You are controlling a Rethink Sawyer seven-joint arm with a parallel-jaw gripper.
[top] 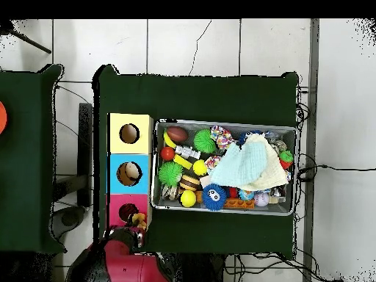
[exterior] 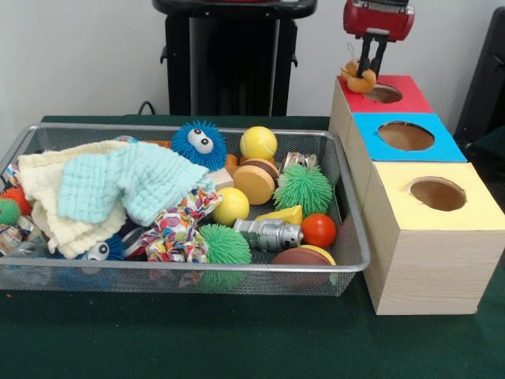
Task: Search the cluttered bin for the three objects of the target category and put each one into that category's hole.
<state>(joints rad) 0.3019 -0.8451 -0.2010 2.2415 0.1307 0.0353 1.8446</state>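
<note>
Your bin (exterior: pixel 347 264) sits on the green counter (exterior: pixel 237 339), stuffed with toys: a mint cloth (exterior: pixel 130 185) draped over the left side, a blue fuzzy ball (exterior: pixel 199 144) at the back. Right beside it are three boxes, and over the red box (exterior: pixel 394 96) the hand (exterior: pixel 368 73) is pinching a small orange toy (exterior: pixel 360 79) at the hole's edge.

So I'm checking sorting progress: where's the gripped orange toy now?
Front view, upper right: the orange toy hangs from the end effector beside the red box's hole.
</note>
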